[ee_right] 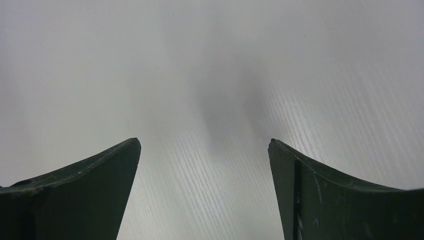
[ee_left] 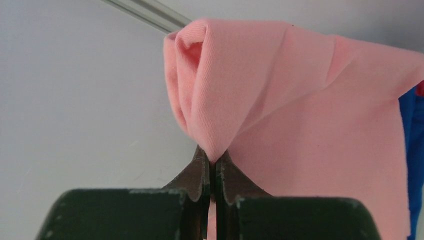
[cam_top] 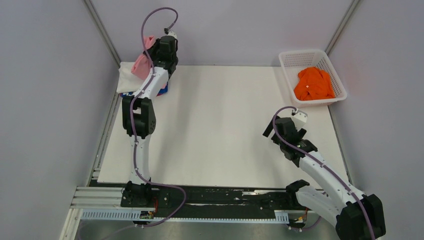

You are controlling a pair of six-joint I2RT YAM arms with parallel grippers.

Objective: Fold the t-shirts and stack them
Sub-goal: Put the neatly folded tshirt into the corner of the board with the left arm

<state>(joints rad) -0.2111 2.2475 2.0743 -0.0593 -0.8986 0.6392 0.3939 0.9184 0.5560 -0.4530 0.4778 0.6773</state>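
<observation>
My left gripper is at the far left corner, shut on a fold of the light pink t-shirt, which hangs bunched above the folded stack. In the left wrist view the pink t-shirt is pinched between the closed fingertips. Under it lie the folded white t-shirt and the blue/red t-shirt, whose blue edge shows in the left wrist view. The orange t-shirt lies crumpled in the basket. My right gripper is open and empty over the bare table.
The white mesh basket stands at the far right corner of the white table. Grey walls and metal frame posts close in the back and sides.
</observation>
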